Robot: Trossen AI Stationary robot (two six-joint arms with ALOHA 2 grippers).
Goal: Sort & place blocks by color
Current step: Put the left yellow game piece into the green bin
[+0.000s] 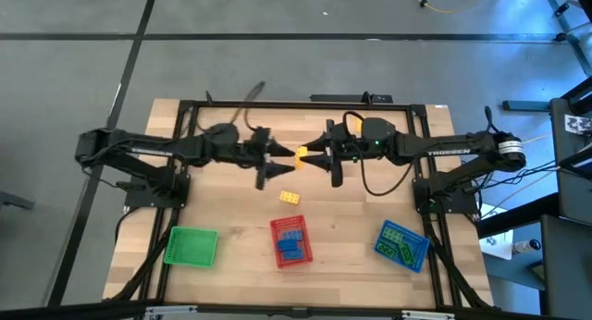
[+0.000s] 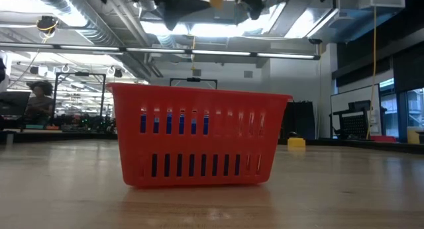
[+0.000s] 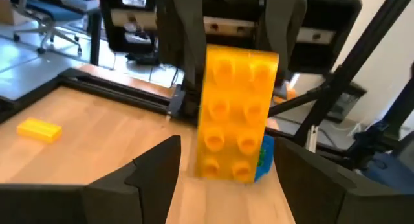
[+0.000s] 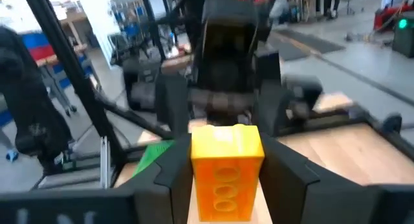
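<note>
The red tray (image 2: pixel 199 136) fills the low view, standing on the wooden counter (image 2: pixel 66 189) with blue blocks (image 2: pixel 173 123) showing through its slots. From above it sits at the counter's front middle, between the green tray (image 1: pixel 191 246) on the left and the blue tray (image 1: pixel 401 243) on the right; the blue tray holds green blocks (image 1: pixel 404 251).

Above the middle of the counter the two arms meet tip to tip. The right tool (image 4: pixel 225 185) is closed on a yellow block (image 4: pixel 226 171), its fingers (image 4: pixel 288 172) pressing both sides of the brick. The left tool (image 3: pixel 223 169) stands open, its fingertips just short of the same block's free end without touching it; the studded face points towards the left wrist camera. In the high view this block (image 1: pixel 302 153) hangs between the two tool tips.

A second yellow block (image 1: pixel 289 197) lies on the counter just behind the red tray.
</note>
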